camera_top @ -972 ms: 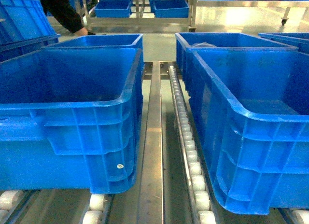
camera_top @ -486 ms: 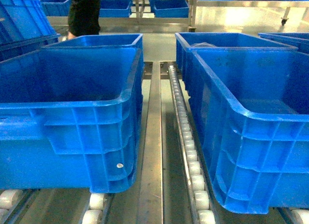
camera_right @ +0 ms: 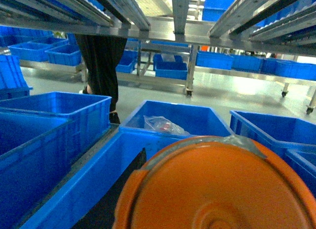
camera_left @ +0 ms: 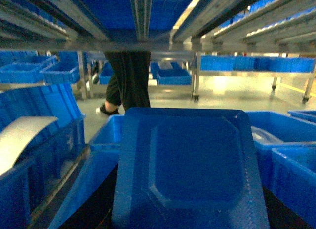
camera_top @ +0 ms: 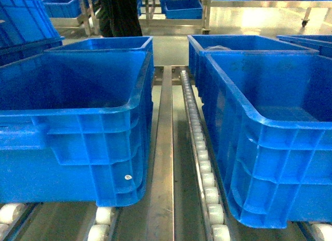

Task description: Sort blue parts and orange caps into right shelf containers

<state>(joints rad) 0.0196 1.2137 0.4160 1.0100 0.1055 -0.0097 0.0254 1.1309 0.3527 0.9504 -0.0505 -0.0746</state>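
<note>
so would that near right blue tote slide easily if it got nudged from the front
Probably yes: the near right tote sits on roller tracks, so it should roll back. Its thick rim and ribbed walls suggest it stays stiff. It looks mostly empty, so likely light.

Only the person in dark clothing [camera_top: 119, 12] at the top of the head view is changing place. A second ago the figure is leaning in at the upper left corner, a dark sleeve and a hand reaching down toward the rim of the far left tote. Half a second ago the figure is standing upright, a little right of that corner. Now the person is standing farther right again, just left of the top centre, directly behind the far left tote [camera_top: 104, 44] and covering part of the shallow blue bins on the rack behind. The hand is no longer showing.
</note>
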